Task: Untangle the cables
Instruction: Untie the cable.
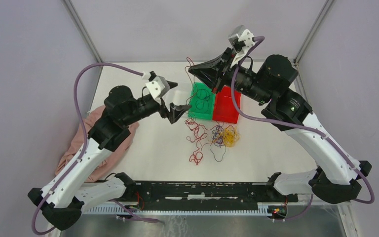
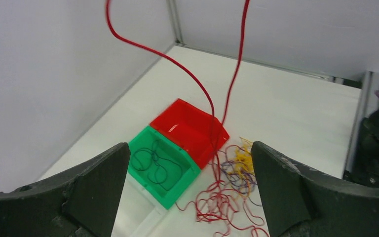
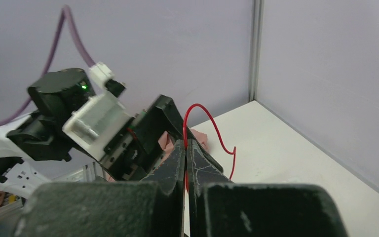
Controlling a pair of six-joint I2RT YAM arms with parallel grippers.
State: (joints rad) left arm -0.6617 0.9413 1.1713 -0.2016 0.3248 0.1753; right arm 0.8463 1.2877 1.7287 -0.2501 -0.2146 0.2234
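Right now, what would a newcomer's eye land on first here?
The right gripper, shut, holds a red cable high above the green bin and red bin. A tangle of red, yellow and dark cables lies in front of them, and the left gripper hangs open beside the green bin.

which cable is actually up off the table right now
One red cable, pinched in the shut right gripper and strung high; the yellow cables and other strands lie slack on the table.

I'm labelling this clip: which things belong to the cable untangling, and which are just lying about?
Job:
red cable, pinched in the right gripper
cable tangle
green bin and red bin, probably for sorted cables

Lying about:
pink cloth
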